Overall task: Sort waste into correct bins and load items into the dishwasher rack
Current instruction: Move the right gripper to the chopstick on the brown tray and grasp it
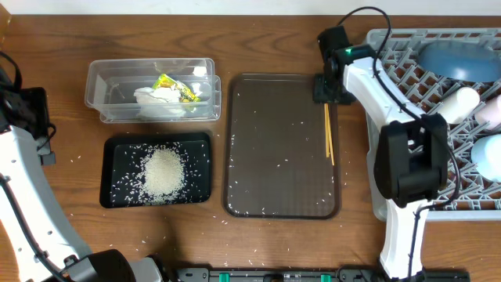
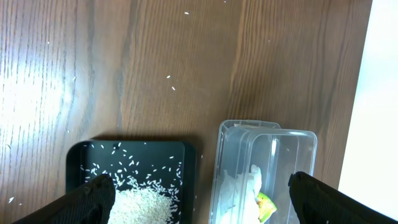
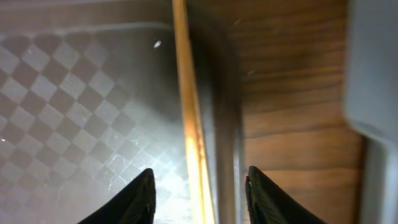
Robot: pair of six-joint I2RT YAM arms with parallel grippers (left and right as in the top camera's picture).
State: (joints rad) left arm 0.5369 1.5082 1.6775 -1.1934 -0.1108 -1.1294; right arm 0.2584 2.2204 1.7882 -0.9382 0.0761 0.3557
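The thin wooden chopsticks [image 1: 329,133] lie along the right rim of the brown serving tray [image 1: 274,149]. My right gripper [image 1: 327,88] is low over their far end. In the right wrist view its jaws [image 3: 199,193] are apart, with the chopsticks [image 3: 189,124] and the tray rim between them, touching neither finger. The grey dishwasher rack [image 1: 391,47] holds a large blue bowl [image 1: 458,59], a white cup [image 1: 458,102] and a small light-blue bowl [image 1: 487,153]. The tissue [image 1: 160,100] and wrapper [image 1: 176,86] lie in the clear tub [image 1: 109,78]. Rice [image 1: 163,172] is heaped in the black tray [image 1: 113,145]. My left gripper [image 2: 202,199] is open and empty.
Loose rice grains are scattered on the brown tray, around the black tray and on the wooden table [image 1: 63,47]. The rack stands close to the right of the brown tray. My left arm [image 1: 23,157] is at the table's left edge.
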